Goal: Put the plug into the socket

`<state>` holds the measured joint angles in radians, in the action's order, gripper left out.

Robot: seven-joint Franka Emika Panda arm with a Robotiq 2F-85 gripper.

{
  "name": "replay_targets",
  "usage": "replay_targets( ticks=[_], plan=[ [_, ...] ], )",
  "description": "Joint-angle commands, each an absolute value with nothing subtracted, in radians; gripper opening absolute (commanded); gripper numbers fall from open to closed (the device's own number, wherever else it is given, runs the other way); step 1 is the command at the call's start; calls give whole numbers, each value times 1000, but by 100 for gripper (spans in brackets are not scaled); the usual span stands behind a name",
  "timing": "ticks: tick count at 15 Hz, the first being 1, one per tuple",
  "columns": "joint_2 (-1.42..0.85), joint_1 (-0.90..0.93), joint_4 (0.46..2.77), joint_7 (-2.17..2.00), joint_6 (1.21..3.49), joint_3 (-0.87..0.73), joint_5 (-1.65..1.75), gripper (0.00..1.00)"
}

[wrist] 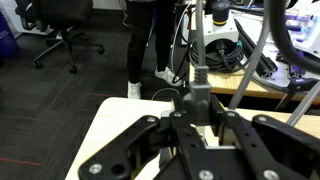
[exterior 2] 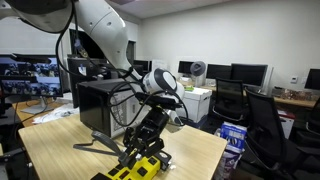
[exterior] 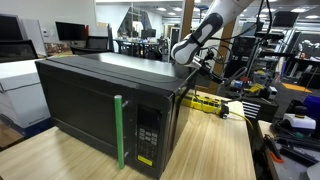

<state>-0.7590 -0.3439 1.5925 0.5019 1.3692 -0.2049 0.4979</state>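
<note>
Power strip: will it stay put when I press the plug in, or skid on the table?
Probably skids: the power strip looks slim and light, lying loose on the smooth table with nothing visibly pinning it. Its yellow cord lies slack, so likely little restraint. The casing looks rigid; it shouldn't flex as the gripper presses the plug in.

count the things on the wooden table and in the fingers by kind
black microwave: 1
yellow power strip: 1
plug, held between the fingers: 1
total: 3
</note>
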Motion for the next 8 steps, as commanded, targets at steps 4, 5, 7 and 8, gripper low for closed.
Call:
replay_targets(
  ticks=[4,5,7,8],
  plan=[
    [-788,-354,1633,492,1366,-179,503,8],
    [-797,-354,1631,492,1368,-177,505,8],
    [-817,-354,1618,494,1364,-178,510,8],
    [-829,-355,1608,493,1356,-179,509,8]
  ],
)
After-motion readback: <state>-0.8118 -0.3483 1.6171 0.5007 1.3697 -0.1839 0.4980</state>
